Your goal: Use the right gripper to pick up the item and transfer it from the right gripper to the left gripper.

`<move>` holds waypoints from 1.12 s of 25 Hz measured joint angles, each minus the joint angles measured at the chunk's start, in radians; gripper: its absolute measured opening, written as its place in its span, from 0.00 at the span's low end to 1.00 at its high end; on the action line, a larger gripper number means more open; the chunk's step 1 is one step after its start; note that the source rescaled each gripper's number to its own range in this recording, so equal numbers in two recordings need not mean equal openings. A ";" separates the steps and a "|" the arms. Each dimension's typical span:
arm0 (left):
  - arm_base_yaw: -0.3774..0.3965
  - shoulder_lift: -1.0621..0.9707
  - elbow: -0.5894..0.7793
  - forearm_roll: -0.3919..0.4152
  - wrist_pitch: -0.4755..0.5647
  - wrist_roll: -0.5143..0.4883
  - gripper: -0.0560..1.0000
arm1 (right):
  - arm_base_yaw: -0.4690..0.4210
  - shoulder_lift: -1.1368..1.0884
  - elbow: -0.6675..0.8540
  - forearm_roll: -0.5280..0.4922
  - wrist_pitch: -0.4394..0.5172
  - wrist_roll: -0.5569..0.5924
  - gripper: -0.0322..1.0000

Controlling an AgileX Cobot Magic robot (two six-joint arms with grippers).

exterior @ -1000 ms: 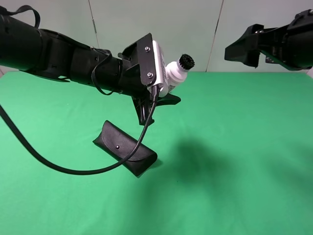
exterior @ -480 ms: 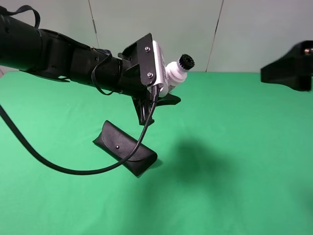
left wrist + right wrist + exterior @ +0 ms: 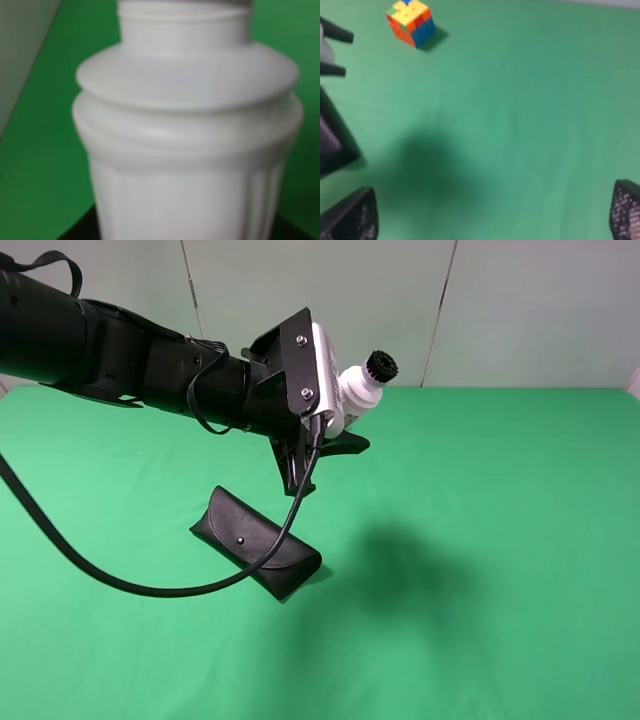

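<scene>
While seemingly in hand (image 3: 335,437), item (image 3: 361,383) aloft

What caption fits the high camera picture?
Left gripper holds the white bottle aloft; a black glasses case lies on the green table.

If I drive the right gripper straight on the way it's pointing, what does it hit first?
Most likely the green table: in the wrist view the open right gripper aims at cloth with only a shadow on it. The puzzle cube lies well off that line. Depth is unclear.
</scene>
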 joint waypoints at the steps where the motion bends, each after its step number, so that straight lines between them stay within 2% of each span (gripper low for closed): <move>1: 0.000 0.000 0.000 0.000 0.000 0.000 0.07 | 0.000 -0.026 0.000 -0.001 0.023 0.001 1.00; 9: 0.000 0.000 0.000 0.000 0.000 0.000 0.07 | 0.000 -0.200 0.009 -0.003 0.056 0.015 1.00; 16: 0.000 0.000 0.000 0.000 0.000 0.000 0.07 | 0.000 -0.315 0.160 0.009 0.063 0.015 1.00; 21: 0.000 0.000 0.000 0.000 0.000 0.000 0.07 | 0.000 -0.343 0.243 0.009 0.063 0.015 1.00; 28: 0.000 0.000 0.000 0.000 0.000 0.000 0.07 | 0.000 -0.343 0.267 0.005 0.018 0.016 1.00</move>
